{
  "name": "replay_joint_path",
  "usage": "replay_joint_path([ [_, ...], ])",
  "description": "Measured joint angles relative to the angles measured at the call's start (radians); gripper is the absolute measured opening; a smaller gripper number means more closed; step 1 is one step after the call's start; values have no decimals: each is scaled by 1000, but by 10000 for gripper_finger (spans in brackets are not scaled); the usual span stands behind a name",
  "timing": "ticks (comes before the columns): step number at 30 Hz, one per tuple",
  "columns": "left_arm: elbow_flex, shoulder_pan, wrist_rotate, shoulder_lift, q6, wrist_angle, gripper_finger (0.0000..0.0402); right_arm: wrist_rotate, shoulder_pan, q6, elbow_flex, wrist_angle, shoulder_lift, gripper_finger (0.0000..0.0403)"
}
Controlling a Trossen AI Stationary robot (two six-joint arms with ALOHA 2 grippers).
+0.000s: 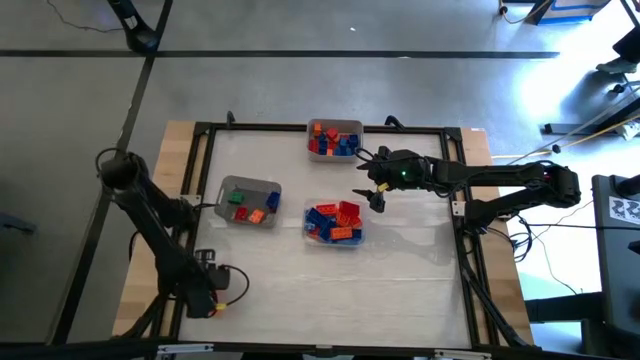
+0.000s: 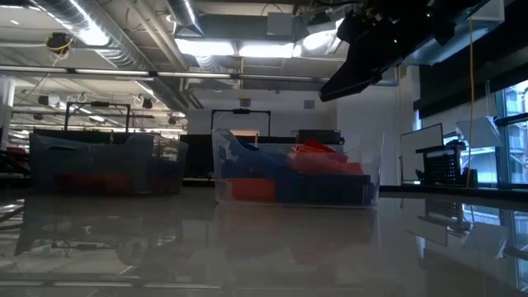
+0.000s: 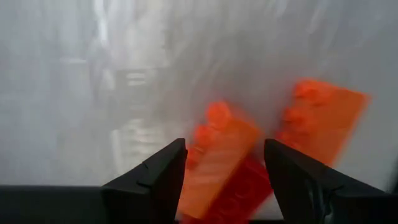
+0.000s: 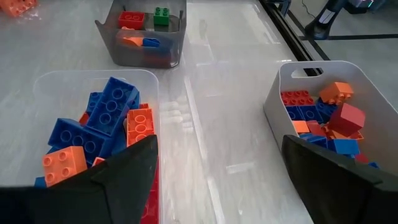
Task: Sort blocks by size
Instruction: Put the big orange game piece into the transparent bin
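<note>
My left gripper (image 1: 213,300) hangs over the table's near left corner, pointing down, open. Its fingers stand on either side of an orange block (image 3: 217,158) that lies on the table on top of a darker red-orange one (image 3: 239,193). A second orange block (image 3: 323,118) lies beside them. My right gripper (image 1: 372,190) waits open above the table's middle, between the middle tray (image 1: 333,222) and the far tray (image 1: 335,140), with nothing between its fingers (image 4: 219,142). Both trays hold red, blue and orange blocks. My left gripper comes at the orange block from above, one finger (image 3: 168,168) at each of its long sides. Whether the fingers touch the block I cannot tell. The block rests on the one under it.
A grey tray (image 1: 248,200) left of the middle holds a red, a green, an orange and a blue block (image 4: 144,42). A black frame (image 1: 200,190) runs round the table's working area. Bare white table lies between the trays and the near edge.
</note>
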Motion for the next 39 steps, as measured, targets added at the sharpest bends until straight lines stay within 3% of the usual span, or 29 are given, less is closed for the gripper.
replay_joint_path([
  [8,0,2,-33,102,137,-3,193,0,0,1,0,-7,0,341],
  [17,0,70,-31,111,324,-13,80,0,0,1,0,-8,0,341],
  [23,0,166,-41,41,405,-44,75,0,0,1,0,-22,0,341],
  [29,23,279,-181,-87,519,-51,80,0,0,1,0,-23,0,341],
  [33,65,358,-341,-178,665,-35,80,0,0,1,0,-22,0,341],
  [39,85,492,-508,-286,878,171,82,0,0,1,0,-22,0,341],
])
